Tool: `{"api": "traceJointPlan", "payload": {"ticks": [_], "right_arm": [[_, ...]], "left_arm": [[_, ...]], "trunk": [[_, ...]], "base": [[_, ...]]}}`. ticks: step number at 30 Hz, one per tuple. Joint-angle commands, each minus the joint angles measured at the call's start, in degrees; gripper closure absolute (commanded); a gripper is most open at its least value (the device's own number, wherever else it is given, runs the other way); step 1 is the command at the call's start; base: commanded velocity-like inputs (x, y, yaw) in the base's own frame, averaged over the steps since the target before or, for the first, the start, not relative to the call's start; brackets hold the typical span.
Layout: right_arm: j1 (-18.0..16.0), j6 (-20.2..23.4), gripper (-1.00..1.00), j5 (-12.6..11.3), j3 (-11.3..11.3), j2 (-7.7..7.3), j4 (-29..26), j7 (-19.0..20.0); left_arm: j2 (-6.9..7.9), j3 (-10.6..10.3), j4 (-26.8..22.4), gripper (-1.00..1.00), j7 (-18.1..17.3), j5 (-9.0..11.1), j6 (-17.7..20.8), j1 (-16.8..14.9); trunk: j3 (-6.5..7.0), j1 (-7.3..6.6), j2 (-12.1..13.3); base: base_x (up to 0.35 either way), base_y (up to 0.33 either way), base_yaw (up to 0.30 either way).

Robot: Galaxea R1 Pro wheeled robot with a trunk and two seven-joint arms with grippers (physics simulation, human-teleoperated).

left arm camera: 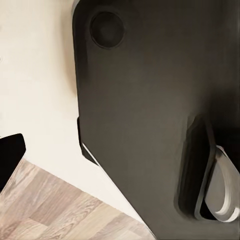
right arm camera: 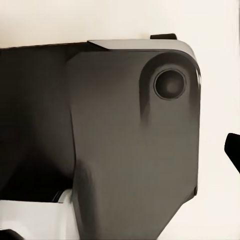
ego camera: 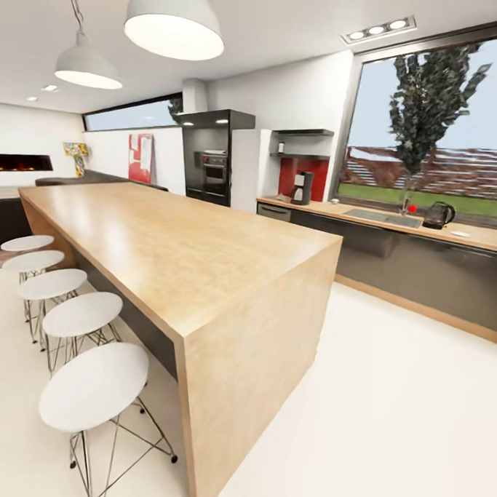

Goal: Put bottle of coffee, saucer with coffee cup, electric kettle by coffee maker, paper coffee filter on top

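Transit moment, head view across kitchen. Long light-wood kitchen countertop (ego camera: 367,215) along the window wall, well beyond the big wooden island bar (ego camera: 183,252) that takes up the foreground. Coffee maker (ego camera: 302,187) upright at the countertop's far-left end, against a red wall panel (ego camera: 303,175) — already where the task wants it, so probably stays put. Electric kettle (ego camera: 438,215) at the opposite end of the same countertop, past the inset sink (ego camera: 383,218), well apart from the coffee maker; needs carrying over. Small flat white disc just beside the kettle, likely the saucer (ego camera: 460,233), too small to be sure. Kitchen shelf (ego camera: 303,132) on the wall directly above the coffee maker; tiny dark item on it, possibly the bottle of coffee (ego camera: 281,146), too blurred to confirm. Coffee cup and paper filter not made out. Row of white stools (ego camera: 77,316) along the near side of the island.

Wrist views: both aimed down at the robot's own dark base housing (left arm camera: 145,110) over pale floor (right arm camera: 100,20); strip of wood flooring (left arm camera: 55,207) near the left one. Arms seemingly tucked for driving, judging by that. Black sliver at each frame edge may be a fingertip; spread of either hand's fingers cannot be told, nothing seen held or touched.
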Motion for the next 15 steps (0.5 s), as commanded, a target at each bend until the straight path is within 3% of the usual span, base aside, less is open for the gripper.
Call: {"api": "traceJointPlan", "payload": {"ticks": [1,15], "right_arm": [[0.0,-0.1,-1.00,0.0,-0.4,0.02,0.0,0.0],[0.0,-0.1,-1.00,0.0,-0.4,0.02,0.0,0.0]], "left_arm": [[0.00,0.0,-0.1,-1.00,0.0,0.0,0.1,0.0],[0.00,0.0,-0.1,-1.00,0.0,0.1,-0.1,0.0]], "trunk": [[0.13,-0.22,0.4],[2.65,-3.30,6.0]], "base": [[0.000,0.000,-0.300],[0.000,0.000,-0.300]]}}
